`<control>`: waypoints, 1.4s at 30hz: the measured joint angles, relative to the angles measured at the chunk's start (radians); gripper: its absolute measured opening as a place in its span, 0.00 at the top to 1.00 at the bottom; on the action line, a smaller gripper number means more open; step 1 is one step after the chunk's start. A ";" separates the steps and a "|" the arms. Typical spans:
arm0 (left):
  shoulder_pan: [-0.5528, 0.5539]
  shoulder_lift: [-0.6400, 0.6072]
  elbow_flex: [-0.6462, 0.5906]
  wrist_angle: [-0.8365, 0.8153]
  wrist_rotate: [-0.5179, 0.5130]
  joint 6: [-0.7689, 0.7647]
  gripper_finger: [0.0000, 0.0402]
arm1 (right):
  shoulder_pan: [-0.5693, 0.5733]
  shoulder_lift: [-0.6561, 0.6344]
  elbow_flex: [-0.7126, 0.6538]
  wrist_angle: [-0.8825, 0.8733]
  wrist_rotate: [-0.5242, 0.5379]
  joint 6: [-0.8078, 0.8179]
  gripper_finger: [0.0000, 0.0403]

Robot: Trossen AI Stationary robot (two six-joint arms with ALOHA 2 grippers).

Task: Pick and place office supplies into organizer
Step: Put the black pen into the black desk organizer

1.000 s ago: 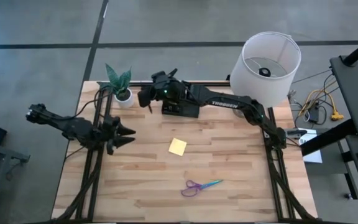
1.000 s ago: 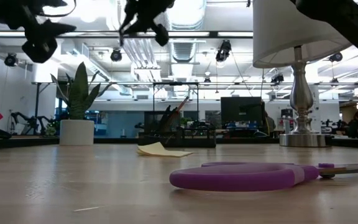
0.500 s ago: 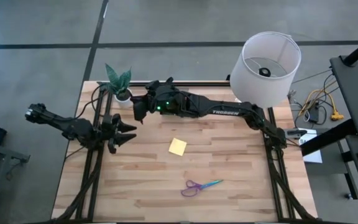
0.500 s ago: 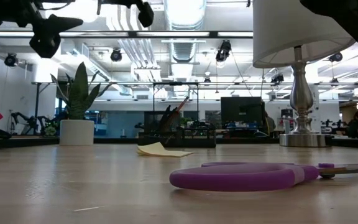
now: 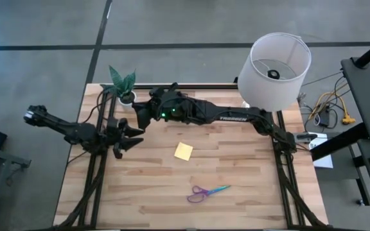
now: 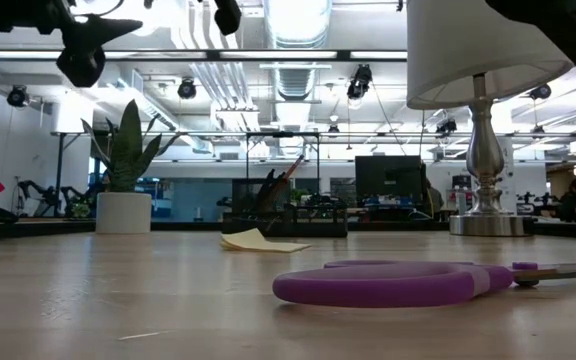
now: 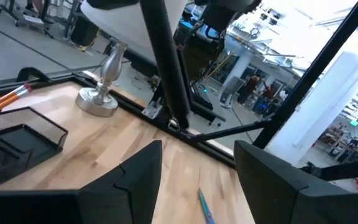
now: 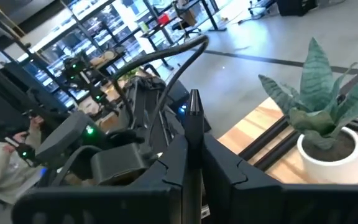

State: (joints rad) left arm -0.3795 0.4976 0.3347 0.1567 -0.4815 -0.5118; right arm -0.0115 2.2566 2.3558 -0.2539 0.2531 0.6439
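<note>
Stretching across the upper middle of the high view, the right arm holds its gripper (image 5: 141,119) above the tabletop (image 5: 236,192) near the plant (image 5: 122,83); its jaws pinch one dark pen (image 8: 193,124). One left gripper (image 5: 132,136) hangs over the left edge, jaws half open and empty. Most of the wood lies bare: one sticky pad (image 5: 184,151) sits at center, one pair of scissors (image 5: 205,191) lower down, well apart from every edge. One organizer (image 6: 286,216) stands at the far edge, two orange pencils (image 7: 5,99) in it. One lamp (image 5: 273,63) fills the upper right corner.
</note>
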 joint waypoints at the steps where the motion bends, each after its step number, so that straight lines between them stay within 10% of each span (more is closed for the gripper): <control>1: 0.000 0.012 0.000 0.025 0.000 0.001 0.54 | 0.003 0.000 0.000 0.000 0.000 -0.001 0.95; 42: 0.001 0.151 0.019 0.251 -0.076 0.048 0.54 | 0.073 0.003 -0.004 -0.111 0.013 -0.068 0.94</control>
State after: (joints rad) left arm -0.3790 0.6485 0.3542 0.4080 -0.5579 -0.4637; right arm 0.0612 2.2601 2.3520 -0.3645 0.2662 0.5764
